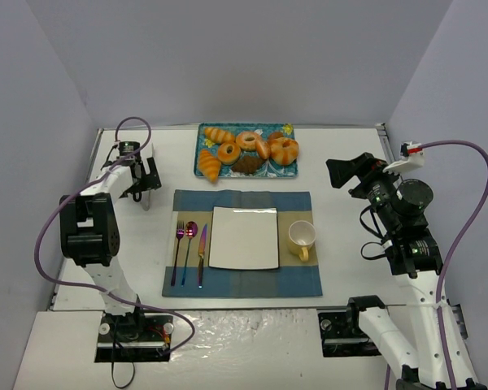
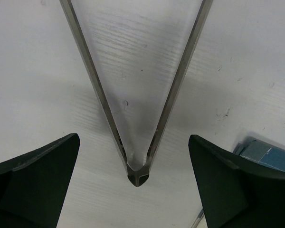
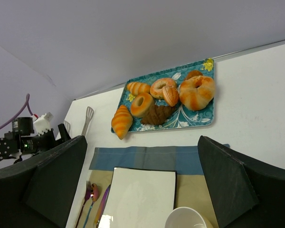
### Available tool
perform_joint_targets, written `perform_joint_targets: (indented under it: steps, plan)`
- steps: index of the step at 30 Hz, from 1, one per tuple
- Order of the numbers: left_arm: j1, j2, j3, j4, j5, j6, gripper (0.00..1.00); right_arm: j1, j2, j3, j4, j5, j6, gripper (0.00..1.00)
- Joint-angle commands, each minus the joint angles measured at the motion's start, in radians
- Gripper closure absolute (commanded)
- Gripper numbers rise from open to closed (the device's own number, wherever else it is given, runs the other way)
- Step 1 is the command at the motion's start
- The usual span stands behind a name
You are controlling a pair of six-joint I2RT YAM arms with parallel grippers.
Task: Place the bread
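Croissant (image 1: 209, 166) is located at tray's (image 1: 268, 170) near-left corner, long axis roughly near-far, right of the nearer left end effector (image 1: 145, 195), spread wide over tongs (image 2: 97, 85); right end effector (image 1: 342, 172) likewise apart.

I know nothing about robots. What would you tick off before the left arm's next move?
1. Left claw open: ok.
2. Tongs lying centred between its fingers: ok.
3. Claw low enough to close on the tongs: cannot tell.
4. Bread uncovered at the near-left corner of the tray: ok.
5. Plate bare to receive it: ok.
6. Right claw well away from the tray: ok.
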State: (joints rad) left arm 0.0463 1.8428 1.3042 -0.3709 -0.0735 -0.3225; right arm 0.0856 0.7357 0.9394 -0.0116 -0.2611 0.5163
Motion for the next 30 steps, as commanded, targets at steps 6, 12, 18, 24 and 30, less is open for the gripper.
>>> perform_joint_targets:
  steps: [6,12,18,24,30]
  plan:
    - [0.027,0.043,0.084,0.045,0.035,-0.004,0.03,-0.004,0.011,0.026,0.074,-0.018,-0.010,0.00]
    - [0.033,0.070,0.113,0.043,0.040,-0.003,0.03,-0.003,0.004,0.020,0.075,-0.018,-0.013,0.00]
    - [0.036,0.103,0.135,0.042,0.054,-0.003,0.03,-0.004,0.001,0.015,0.075,-0.019,-0.013,0.00]
    - [0.036,0.133,0.167,0.030,0.047,-0.004,0.03,-0.004,-0.002,0.012,0.075,-0.017,-0.013,0.00]
    - [0.040,0.147,0.181,0.025,0.037,-0.012,0.03,-0.004,-0.005,0.003,0.075,-0.017,-0.013,0.00]
